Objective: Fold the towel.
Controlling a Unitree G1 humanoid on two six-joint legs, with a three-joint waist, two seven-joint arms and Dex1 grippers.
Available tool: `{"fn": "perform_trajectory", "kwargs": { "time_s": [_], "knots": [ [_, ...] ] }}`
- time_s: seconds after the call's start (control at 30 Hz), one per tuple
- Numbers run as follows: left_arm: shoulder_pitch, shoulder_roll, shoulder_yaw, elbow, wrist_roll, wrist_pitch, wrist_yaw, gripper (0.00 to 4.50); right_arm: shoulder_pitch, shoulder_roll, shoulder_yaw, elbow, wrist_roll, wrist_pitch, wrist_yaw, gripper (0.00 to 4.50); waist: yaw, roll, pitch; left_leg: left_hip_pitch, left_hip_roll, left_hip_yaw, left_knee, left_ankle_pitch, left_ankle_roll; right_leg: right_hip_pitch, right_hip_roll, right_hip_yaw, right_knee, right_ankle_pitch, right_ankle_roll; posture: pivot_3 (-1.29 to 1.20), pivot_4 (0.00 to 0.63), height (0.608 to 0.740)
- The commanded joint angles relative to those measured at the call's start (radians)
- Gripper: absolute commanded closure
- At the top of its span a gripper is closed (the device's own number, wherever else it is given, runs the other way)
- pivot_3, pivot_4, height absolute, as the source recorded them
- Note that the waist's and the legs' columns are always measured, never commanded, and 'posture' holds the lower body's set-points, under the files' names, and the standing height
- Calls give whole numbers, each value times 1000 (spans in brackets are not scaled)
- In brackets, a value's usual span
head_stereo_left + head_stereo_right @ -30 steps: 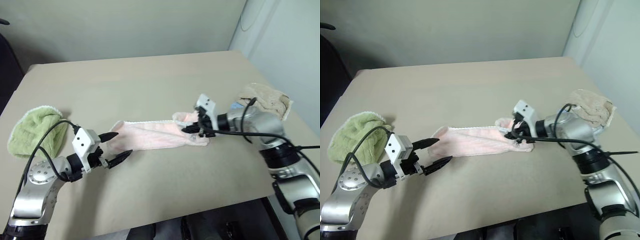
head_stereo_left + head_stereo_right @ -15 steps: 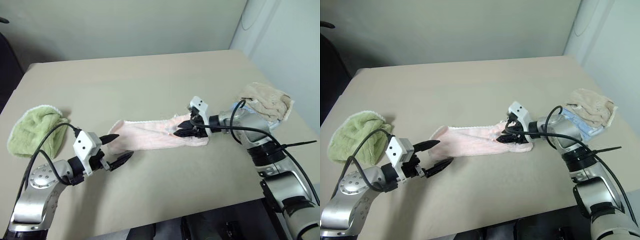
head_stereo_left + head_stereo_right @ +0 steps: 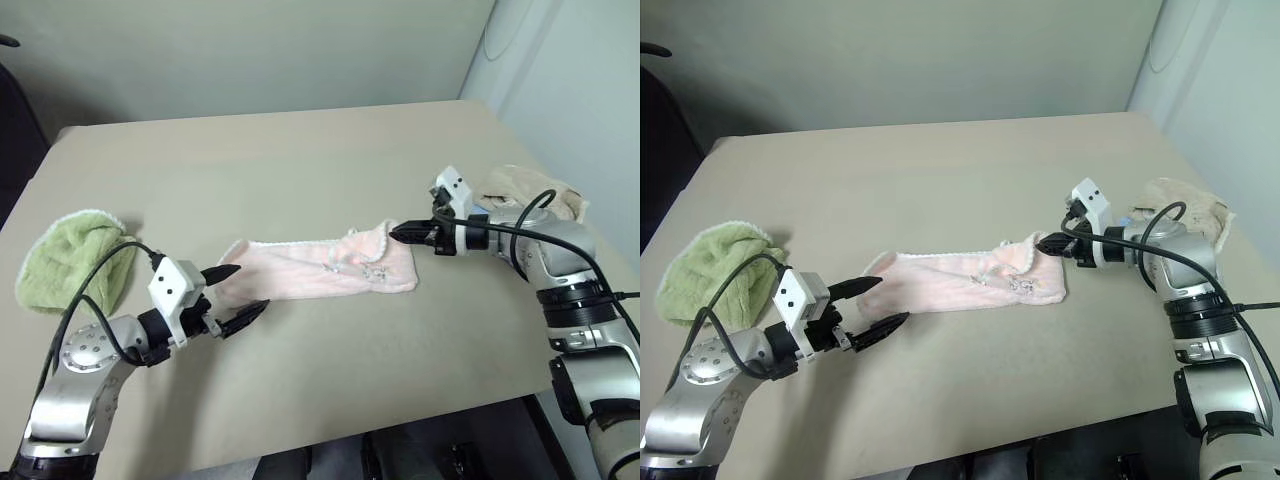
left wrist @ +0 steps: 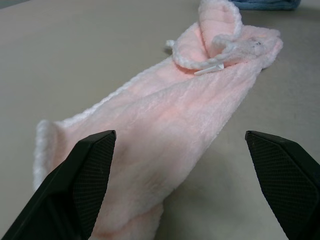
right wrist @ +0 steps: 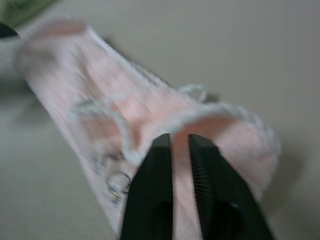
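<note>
Pale pink terry towel (image 3: 325,268) lies on the tan table (image 3: 300,170); right hand (image 3: 397,233) pinches its raised edge, left hand (image 3: 240,293) wide open, empty.

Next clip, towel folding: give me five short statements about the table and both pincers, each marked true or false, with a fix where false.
1. The pink towel lies as a long strip on the table. True.
2. The left pincer is shut on the towel. False: it is open, holding nothing, at the strip's left end.
3. The right pincer is shut at the towel's right end. True.
4. The green towel lies by the right arm. False: it lies at the table's left edge.
5. A beige towel lies at the table's right edge. True.
</note>
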Motion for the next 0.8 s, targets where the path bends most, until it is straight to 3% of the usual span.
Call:
{"fn": "perform_trajectory", "kwargs": {
  "time_s": [0.03,0.5,0.67,0.8],
  "knots": [
    [-18,3,4,-5,-3,-4,-4,0,-1,30,28,-2,-35,-75,3,4335,-2,0,0,0,0,0,0,0,0,0,0,0,0,0,0,0,150,740],
    [1,-16,1,-31,-2,0,18,0,-122,246,58,264,-156,-243,-85,4335,-4,0,0,0,0,0,0,0,0,-1,0,0,0,0,0,0,150,740],
    [15,-27,4,-47,-9,4,31,0,-120,263,79,354,-224,-283,-105,4335,1,0,0,-1,0,0,1,0,0,-1,-1,-1,0,0,0,0,150,740],
    [29,-36,5,-61,-14,7,40,0,-100,253,38,308,-205,-310,-84,4335,1,0,0,-1,0,0,0,0,0,-1,0,-1,0,0,-1,0,150,740]
  ]
}}
